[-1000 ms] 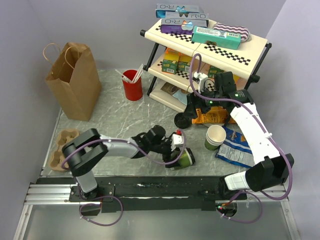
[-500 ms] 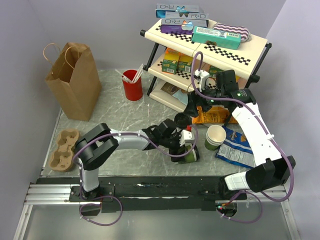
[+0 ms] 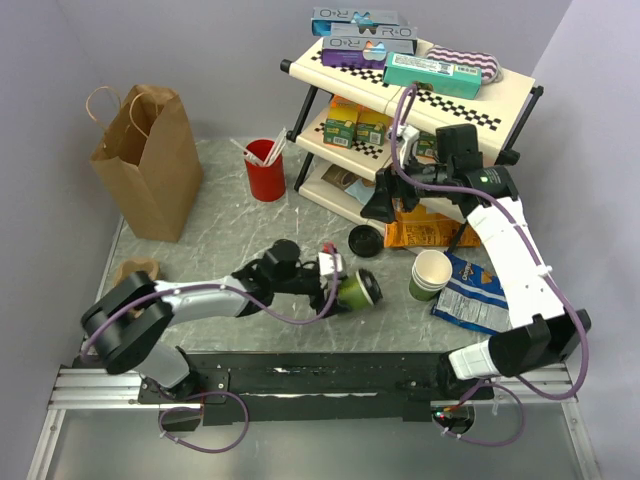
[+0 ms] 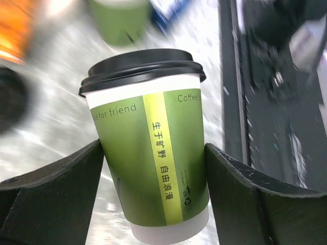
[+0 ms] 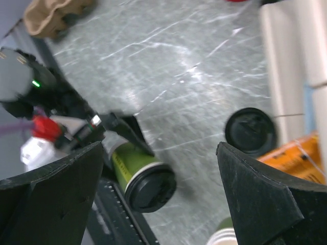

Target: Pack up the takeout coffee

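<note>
Now | left gripper (image 4: 153, 201) clamped on the takeout coffee (image 4: 153, 148), fingers (image 4: 56, 199) pressing both sides of its lower wall | cup tipped sideways, lid on, near the front edge of the table (image 3: 230, 230) | right gripper (image 5: 158, 148) spread wide, holding nothing, near a loose black lid (image 5: 250, 131) | left wrist background blurred.

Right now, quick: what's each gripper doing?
Left gripper: closed on the takeout coffee, one finger on each side of the cup.
Right gripper: open, holding nothing.
</note>
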